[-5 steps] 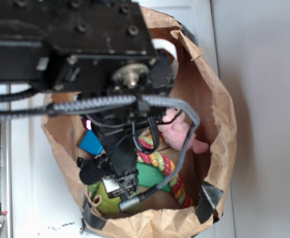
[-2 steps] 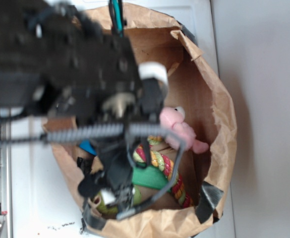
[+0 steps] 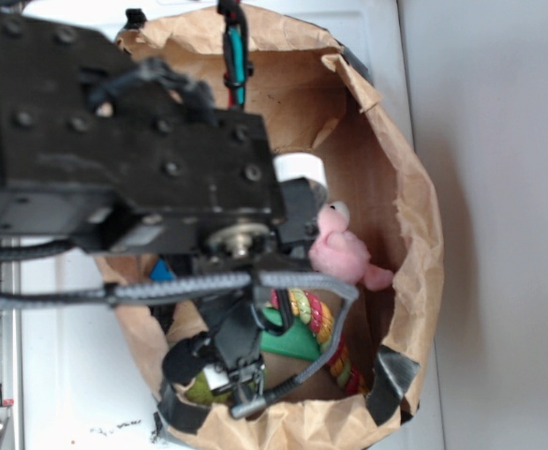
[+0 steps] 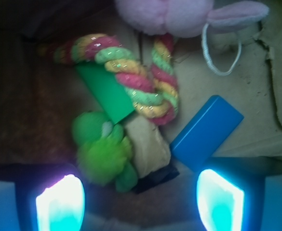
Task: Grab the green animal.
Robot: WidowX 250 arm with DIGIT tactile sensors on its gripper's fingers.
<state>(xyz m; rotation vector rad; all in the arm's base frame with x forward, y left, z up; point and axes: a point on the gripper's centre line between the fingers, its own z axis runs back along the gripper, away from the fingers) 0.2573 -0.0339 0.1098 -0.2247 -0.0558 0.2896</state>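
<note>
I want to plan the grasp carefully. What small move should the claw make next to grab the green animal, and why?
Probably shift the claw a little toward its left finger and then lower it. In the wrist view the fuzzy lime-green plush animal lies off-centre, near the left finger, while the flat blue rectangular block lies near the right one. The claw looks open and not yet around the toy.

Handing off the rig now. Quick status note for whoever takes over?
Gripper: open, empty, down inside the paper bag.
Green animal: on the bag floor, nearer the left-hand finger in the wrist view than centred, touching the green block and the tan piece.
Done: lined up roughly above it.
Left: centre, lower, close, lift.
</note>
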